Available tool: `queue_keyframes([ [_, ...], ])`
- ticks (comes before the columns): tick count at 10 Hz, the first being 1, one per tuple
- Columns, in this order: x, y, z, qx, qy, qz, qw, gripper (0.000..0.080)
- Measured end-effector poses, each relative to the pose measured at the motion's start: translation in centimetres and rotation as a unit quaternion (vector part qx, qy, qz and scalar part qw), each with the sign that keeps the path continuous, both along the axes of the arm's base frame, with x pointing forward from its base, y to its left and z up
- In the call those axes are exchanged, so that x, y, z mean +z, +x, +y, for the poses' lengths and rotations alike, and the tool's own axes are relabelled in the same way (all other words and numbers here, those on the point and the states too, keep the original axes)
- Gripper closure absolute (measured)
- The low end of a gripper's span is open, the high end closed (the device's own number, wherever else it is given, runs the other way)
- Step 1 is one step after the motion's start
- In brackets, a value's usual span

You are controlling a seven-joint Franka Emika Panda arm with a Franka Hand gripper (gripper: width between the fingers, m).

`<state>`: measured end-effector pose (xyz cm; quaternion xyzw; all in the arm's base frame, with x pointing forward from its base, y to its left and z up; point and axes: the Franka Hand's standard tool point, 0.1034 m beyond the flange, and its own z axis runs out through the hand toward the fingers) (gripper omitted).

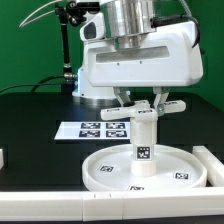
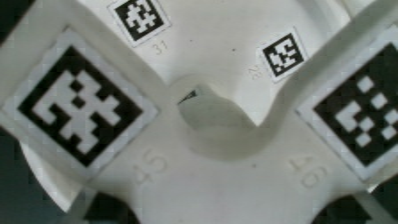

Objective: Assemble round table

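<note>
The large rimmed round disc (image 1: pixel 110 170) lies flat on the black table. The short thick post (image 1: pixel 143 148) stands upright on its middle. The cross-shaped foot (image 1: pixel 120 112) sits on top of the post, arms spread to both sides. My gripper (image 1: pixel 143 100) comes straight down on the foot, with its fingers (image 1: pixel 128 98) against the foot's hub, shut on it. In the wrist view the foot (image 2: pixel 196 150) fills the picture, with black tags on its arms and the post below showing between them. My fingers show at the bottom edge there.
The marker board (image 1: pixel 100 130) lies behind the disc. White border rails run along the exterior view's right (image 1: pixel 212 165) and front (image 1: pixel 40 207). A dark stand (image 1: pixel 70 45) rises at the back.
</note>
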<state>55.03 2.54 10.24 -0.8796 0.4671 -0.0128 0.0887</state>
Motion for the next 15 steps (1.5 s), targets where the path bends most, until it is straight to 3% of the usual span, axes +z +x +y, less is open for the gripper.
queue_keyframes([
  [4,0.15,-0.2,-0.12,-0.174,0.043,0.019,0.984,0.0351],
  [7,0.17,-0.22,-0.08,-0.293,0.066,0.033,0.953,0.0351],
  [11,0.15,-0.17,0.04,-0.44,0.099,0.042,0.892,0.0351],
  [13,0.17,-0.12,0.08,-0.449,0.101,0.045,0.887,0.0351],
  [15,0.17,-0.12,0.14,-0.443,0.1,0.045,0.89,0.0175],
])
